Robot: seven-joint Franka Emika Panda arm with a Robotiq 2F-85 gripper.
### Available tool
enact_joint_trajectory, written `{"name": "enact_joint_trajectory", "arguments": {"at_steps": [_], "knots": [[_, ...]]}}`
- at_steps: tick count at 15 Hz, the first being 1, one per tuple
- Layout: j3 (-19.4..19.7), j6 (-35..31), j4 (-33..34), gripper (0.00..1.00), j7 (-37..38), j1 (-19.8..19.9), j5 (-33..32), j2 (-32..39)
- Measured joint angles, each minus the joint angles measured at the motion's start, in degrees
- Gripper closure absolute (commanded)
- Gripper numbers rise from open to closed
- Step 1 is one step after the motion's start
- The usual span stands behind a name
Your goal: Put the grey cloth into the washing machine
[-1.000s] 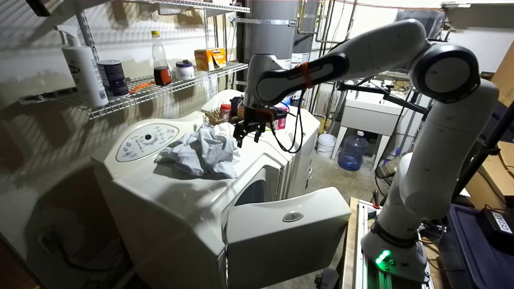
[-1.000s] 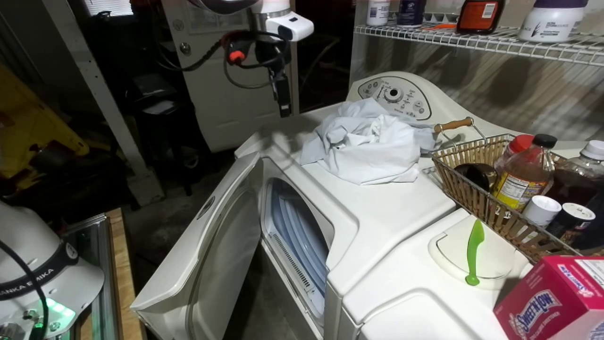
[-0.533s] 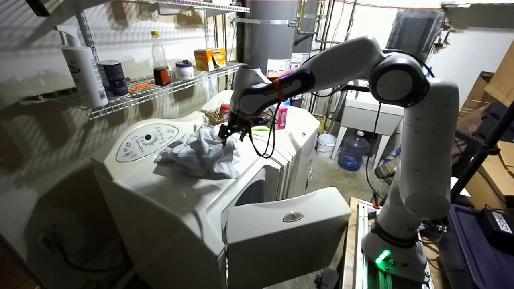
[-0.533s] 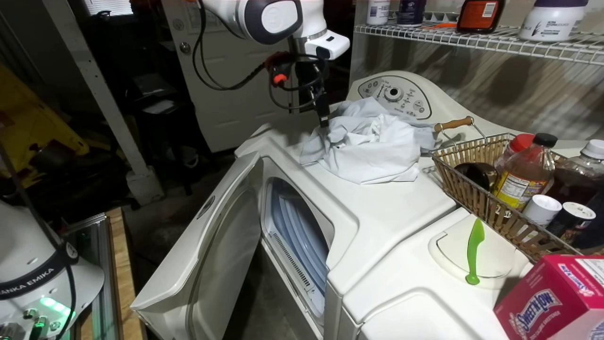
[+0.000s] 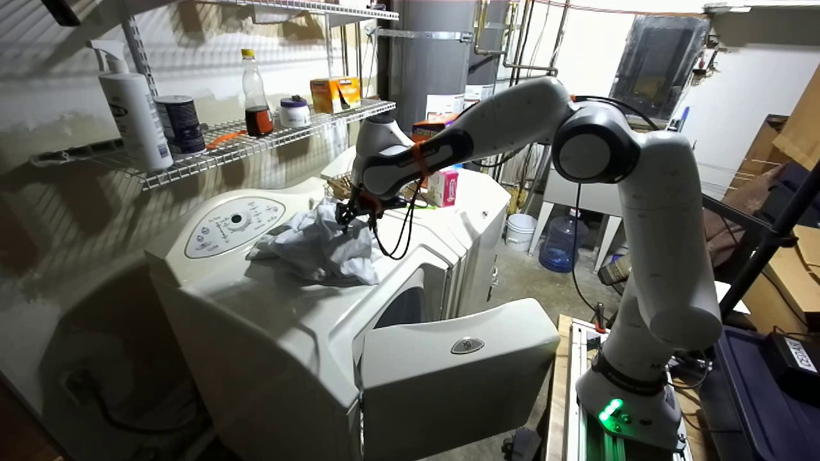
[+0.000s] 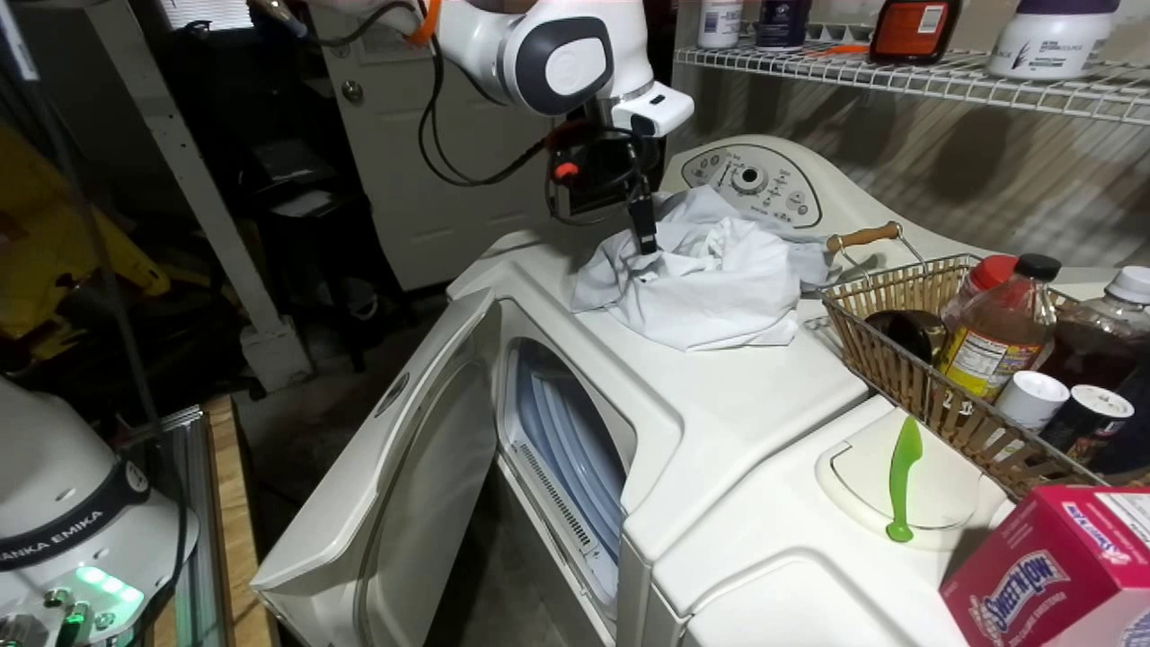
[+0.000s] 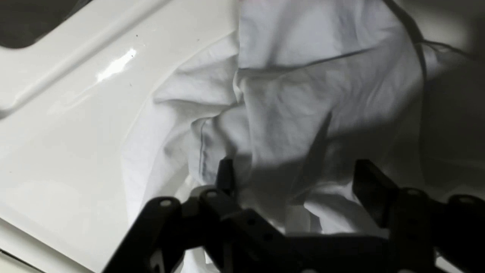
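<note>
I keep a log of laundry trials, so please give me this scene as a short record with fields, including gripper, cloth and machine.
Gripper: jaws apart over the cloths, no grip visible; contact unclear
Grey cloth: crumpled on top of the washing machine, heaped with a white cloth
Machine door: open
Nearby: basket with bottles, green utensil, pink box
Left to do: grip the grey cloth, put it inside

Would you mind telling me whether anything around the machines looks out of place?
The green utensil and Sweet'N Low box on the appliance beside the open washing machine look odd: they seem kitchen items, not laundry supplies.
</note>
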State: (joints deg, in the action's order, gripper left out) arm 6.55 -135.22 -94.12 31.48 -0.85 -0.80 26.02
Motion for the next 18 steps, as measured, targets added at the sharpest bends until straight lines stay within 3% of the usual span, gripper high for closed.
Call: {"name": "enact_joint_trajectory", "arguments": {"at_steps": [4, 7, 14, 18], "knots": [[1.4, 0.7, 3.0, 0.76, 1.8, -1.4, -0.5, 2.5], [2.0, 4.8, 5.3, 0.97, 2.5, -1.8, -0.6, 2.4], [3.4, 15.8, 11.0, 1.00, 5.0, -0.9, -0.9, -1.4], [3.5, 15.7, 13.1, 1.00, 7.1, -0.2, -0.9, -5.3]]}}
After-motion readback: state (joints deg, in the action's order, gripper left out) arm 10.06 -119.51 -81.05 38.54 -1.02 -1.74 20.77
